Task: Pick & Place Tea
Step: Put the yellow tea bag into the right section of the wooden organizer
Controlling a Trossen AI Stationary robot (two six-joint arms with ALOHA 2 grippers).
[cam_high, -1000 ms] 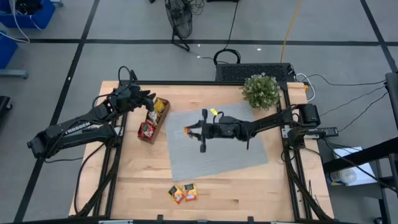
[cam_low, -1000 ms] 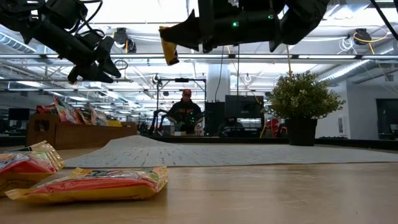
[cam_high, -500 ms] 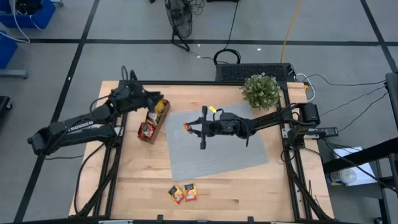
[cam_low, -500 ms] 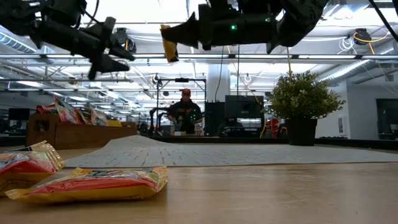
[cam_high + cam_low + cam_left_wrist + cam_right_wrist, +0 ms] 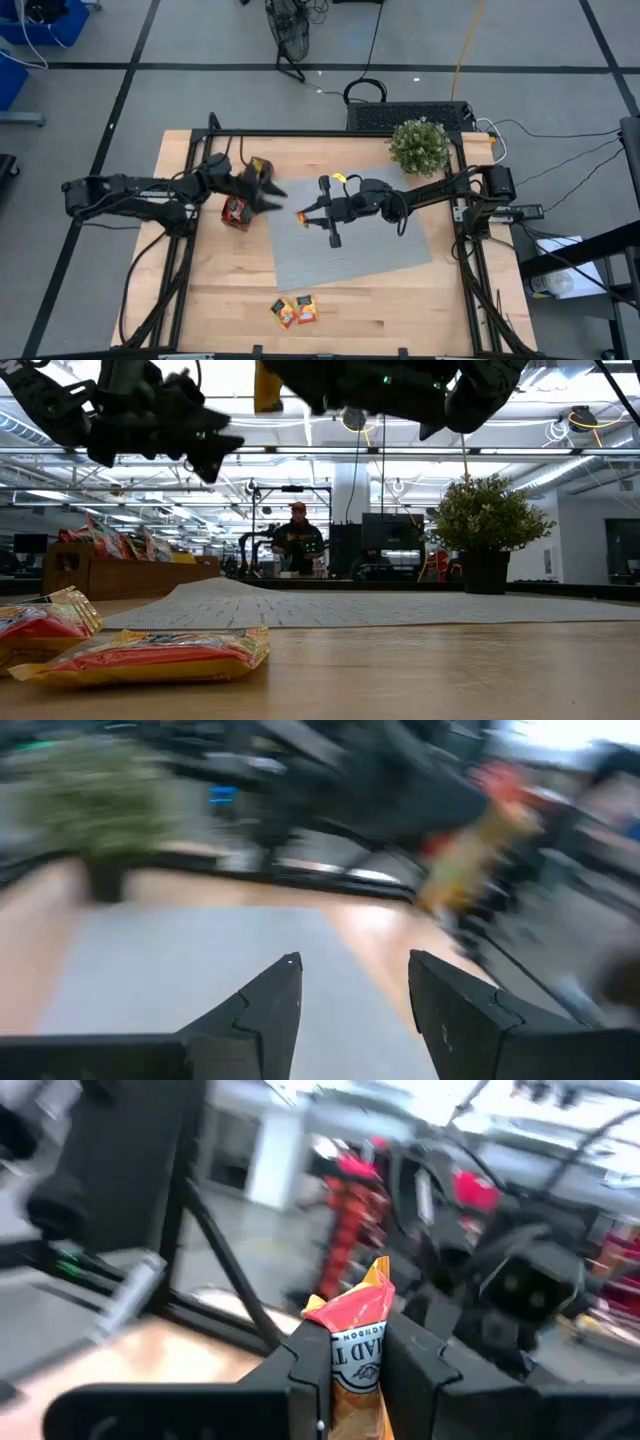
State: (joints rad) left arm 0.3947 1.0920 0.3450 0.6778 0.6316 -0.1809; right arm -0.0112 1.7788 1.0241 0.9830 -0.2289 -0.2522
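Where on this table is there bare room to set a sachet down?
Most of the grey woven mat is bare, especially its near half. The light wood beyond the two loose orange-red sachets is open too. Crowded: the brown wooden tray under the left pincer, facing the right pincer.

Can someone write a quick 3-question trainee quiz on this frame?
1. True or false: the left gripper is open and empty.
2. What does the right gripper hold? A) a plant B) a tea sachet C) nothing
3. Fill in: two loose sachets lie on the bare wood near the table's front edge, off the grey ____.

Key: 1 true; 2 B; 3 mat.
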